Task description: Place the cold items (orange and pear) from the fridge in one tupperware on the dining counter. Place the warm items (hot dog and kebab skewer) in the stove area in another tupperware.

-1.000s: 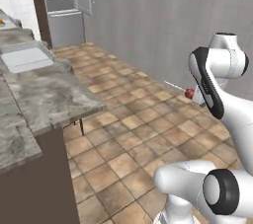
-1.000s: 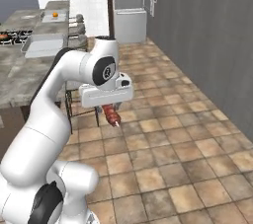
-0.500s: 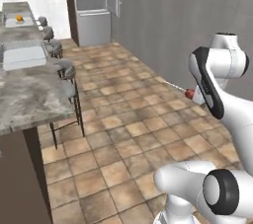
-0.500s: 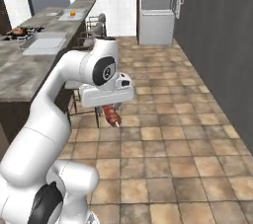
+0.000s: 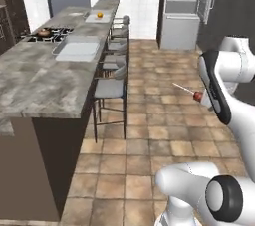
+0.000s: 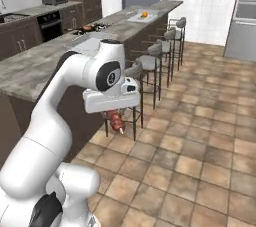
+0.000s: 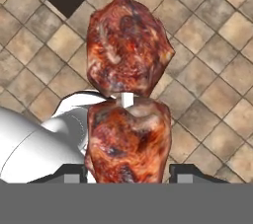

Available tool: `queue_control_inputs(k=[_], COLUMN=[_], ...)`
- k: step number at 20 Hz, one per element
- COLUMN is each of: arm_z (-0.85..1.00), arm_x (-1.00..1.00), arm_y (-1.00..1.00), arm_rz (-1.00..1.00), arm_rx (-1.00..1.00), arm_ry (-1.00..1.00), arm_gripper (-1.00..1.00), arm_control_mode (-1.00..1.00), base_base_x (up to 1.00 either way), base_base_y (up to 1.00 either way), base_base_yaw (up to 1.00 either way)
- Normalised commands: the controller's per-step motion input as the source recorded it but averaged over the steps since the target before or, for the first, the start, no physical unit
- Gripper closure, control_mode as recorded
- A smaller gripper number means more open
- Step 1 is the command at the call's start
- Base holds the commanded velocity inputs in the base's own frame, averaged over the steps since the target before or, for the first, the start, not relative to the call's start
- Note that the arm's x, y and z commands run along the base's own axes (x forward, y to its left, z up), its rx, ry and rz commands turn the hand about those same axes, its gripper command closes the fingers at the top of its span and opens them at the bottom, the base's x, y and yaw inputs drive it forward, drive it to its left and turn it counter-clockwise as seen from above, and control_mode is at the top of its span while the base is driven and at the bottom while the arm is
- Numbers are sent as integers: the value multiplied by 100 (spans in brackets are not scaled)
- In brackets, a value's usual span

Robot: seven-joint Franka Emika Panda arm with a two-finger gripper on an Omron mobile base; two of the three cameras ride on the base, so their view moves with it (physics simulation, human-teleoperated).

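Note:
My gripper (image 6: 118, 121) is shut on the kebab skewer (image 7: 128, 53), whose two browned meat chunks hang on a white stick between the fingertips (image 7: 190, 172). In the left base view the kebab skewer (image 5: 197, 96) sticks out leftward from the hand over the tiled floor. The orange (image 5: 99, 15) lies in a flat white tupperware (image 5: 92, 19) near the far end of the dining counter (image 5: 45, 80). From the right base view, the same orange (image 6: 144, 14) and tupperware (image 6: 135, 18) sit far ahead.
A row of grey bar stools (image 5: 110, 88) lines the counter's floor side. A pan (image 5: 44, 33) rests on the stove and a pale tray (image 5: 77, 51) lies beside it. The open fridge (image 5: 184, 11) stands at the back. Tiled floor (image 6: 200, 151) spreads to my right.
The whole scene has swung as the base turned: the counter now runs lengthwise ahead and the fridge sits further right. The kebab skewer stays gripped.

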Motion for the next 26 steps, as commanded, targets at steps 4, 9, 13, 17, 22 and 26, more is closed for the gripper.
queue_control_inputs(k=[4,9,13,17,22,26], arm_z=[0,0,0,0,0,0], arm_x=[0,0,0,0,0,0], arm_y=[0,0,0,0,0,0], arm_rz=[0,0,0,0,0,0], arm_rx=[0,0,0,0,0,0], arm_ry=[0,0,0,0,0,0], arm_gripper=[100,100,100,100,100,100], arm_control_mode=[100,100,100,100,100,100], base_base_x=[70,67,69,50,31,31], base_base_y=[-71,-77,-81,-91,-100,-100], base_base_yaw=[87,74,67,52,46,44])
